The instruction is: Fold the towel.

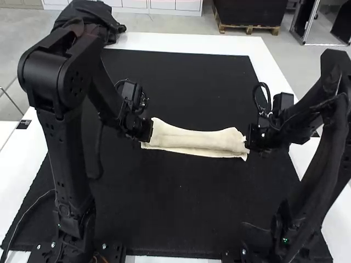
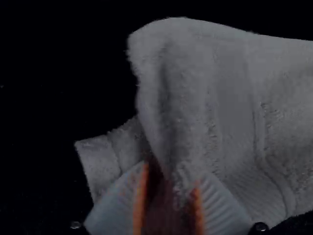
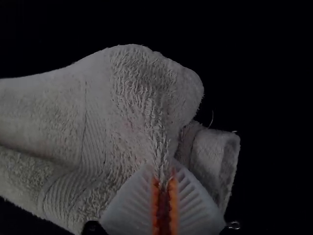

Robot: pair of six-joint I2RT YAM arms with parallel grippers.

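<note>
Tabletop: white (image 1: 164, 41), mostly covered by a black mat (image 1: 178, 203) that bears the work.
Towel: cream terry cloth (image 1: 192, 139) with woven bands near its ends, lying as a long, narrow, layered strip across the middle of the mat, well in from the far and near edges. Along its near side a lower layer peeks out.
Towel ends: each rises into a rounded hump, with a flatter corner of cloth (image 2: 99, 159) showing beside the left one and another (image 3: 212, 154) beside the right.
Left gripper: at the left end of the strip (image 2: 172, 174), fingers partly apart, a ridge of towel running down between them; a gap shows, so I wouldn't call it a firm hold.
Right gripper: at the right end (image 3: 164, 177), fingers almost together, a gathered ridge of terry pinched between the orange pads.
Step in hand: probably letting go of both ends after laying down a lengthwise fold.
Doing it well: open both grippers enough to free the cloth before any lift. Then raise both hands clear, and leave the edge parallel to the layer beneath.
Watch for: lifting with either end still pinched would likely skew the strip; a caught finger could drag the under layer along. Let go low, so the humps settle flat.
</note>
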